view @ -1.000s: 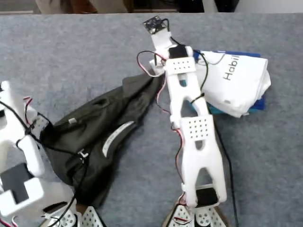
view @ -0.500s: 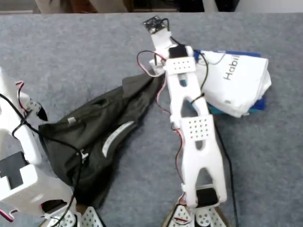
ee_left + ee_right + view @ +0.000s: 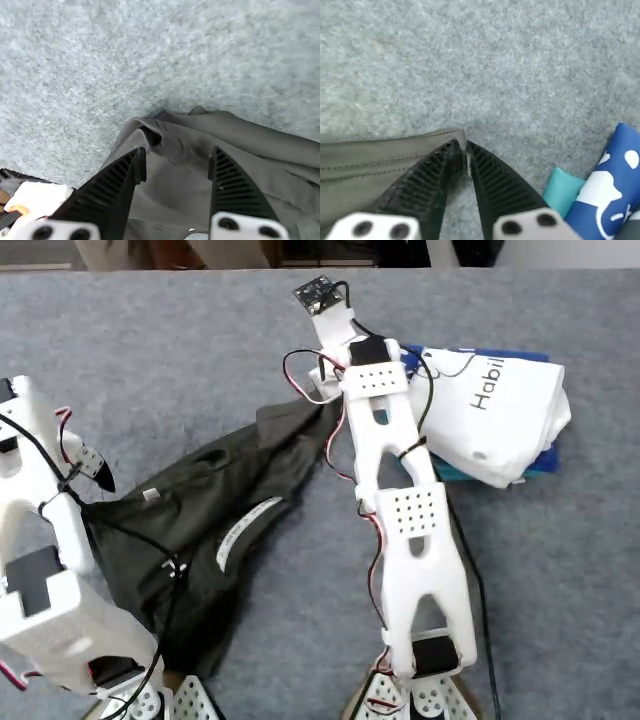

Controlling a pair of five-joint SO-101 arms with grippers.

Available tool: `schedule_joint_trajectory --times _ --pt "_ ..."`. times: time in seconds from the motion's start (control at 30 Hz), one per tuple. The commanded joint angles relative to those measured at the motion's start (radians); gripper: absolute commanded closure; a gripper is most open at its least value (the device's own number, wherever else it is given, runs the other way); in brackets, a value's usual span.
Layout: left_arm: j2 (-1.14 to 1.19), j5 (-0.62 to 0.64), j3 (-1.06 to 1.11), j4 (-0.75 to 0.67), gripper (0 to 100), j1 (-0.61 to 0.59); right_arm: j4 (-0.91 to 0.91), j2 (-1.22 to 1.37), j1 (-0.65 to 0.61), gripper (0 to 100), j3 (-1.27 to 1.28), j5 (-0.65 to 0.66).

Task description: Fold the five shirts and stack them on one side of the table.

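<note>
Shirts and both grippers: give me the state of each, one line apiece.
Dark shirt: unfolded, rumpled on the table, one corner pinched.
White shirt: folded, on top of the stack.
Blue shirt: in the stack, under the white one.
Teal shirt: tucked in the stack, edge peeking out.
Left gripper: open, over the dark shirt's edge.
Right gripper: shut on the dark shirt's corner.

High view: we look down from a fixed camera over the whole grey table point(image 3: 150, 340). Wrist views: we look down from close above it. All three share the dark shirt point(image 3: 220, 510).
</note>
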Motion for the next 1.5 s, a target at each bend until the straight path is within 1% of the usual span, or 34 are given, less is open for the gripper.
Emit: schedule_joint_trajectory --times 0.0,0.07,0.17,0.33,0.6,0.63,0.7,0.77,0.87,0.97,1.13,1.23,1.3,1.4,1.47 --pt "0.05 0.008 -0.046 -0.006 79 -0.009 -0.011 -0.013 -0.016 99.7 -0.053 -0.009" --pt "0.067 0.006 -0.048 -0.006 79 -0.014 -0.011 -0.013 -0.016 99.7 -0.053 -0.009" --pt "0.068 -0.037 -0.048 -0.008 80 -0.015 -0.011 -0.013 -0.016 99.7 -0.053 -0.009" --pt "0.065 -0.038 -0.048 -0.012 93 -0.015 -0.011 -0.013 -0.016 99.7 -0.053 -0.009" --pt "0.065 -0.04 -0.048 -0.006 93 -0.017 -0.011 -0.013 -0.016 99.7 -0.053 -0.009" --pt "0.065 -0.04 -0.048 -0.006 94 -0.017 -0.011 -0.013 -0.016 99.7 -0.053 -0.009" --pt "0.065 -0.04 -0.049 -0.006 98 -0.017 -0.011 -0.013 -0.016 99.7 -0.053 -0.009" --pt "0.065 -0.04 -0.069 -0.006 98 -0.017 -0.011 -0.013 -0.016 99.7 -0.053 -0.009" --pt "0.065 -0.04 -0.124 -0.002 98 -0.017 -0.011 -0.013 -0.016 99.7 -0.053 -0.009" --pt "0.064 -0.044 -0.244 0.043 98 -0.009 -0.011 -0.013 -0.016 99.7 -0.053 -0.009" --pt "0.064 -0.152 -0.474 0.074 98 -0.012 0.009 -0.022 -0.016 99.7 -0.056 -0.009" --pt "0.042 -0.195 -0.592 0.075 98 -0.018 0.044 -0.038 -0.01 99.7 -0.111 0.029" --pt "-0.015 -0.229 -0.644 0.075 98 -0.017 0.097 -0.053 -0.004 99.7 -0.183 0.025" --pt "-0.131 -0.272 -0.689 0.075 98 0.0 0.212 -0.097 -0.025 99.7 -0.392 0.023" --pt "-0.208 -0.27 -0.687 0.075 98 0.008 0.269 -0.143 -0.048 99.7 -0.549 0.032"
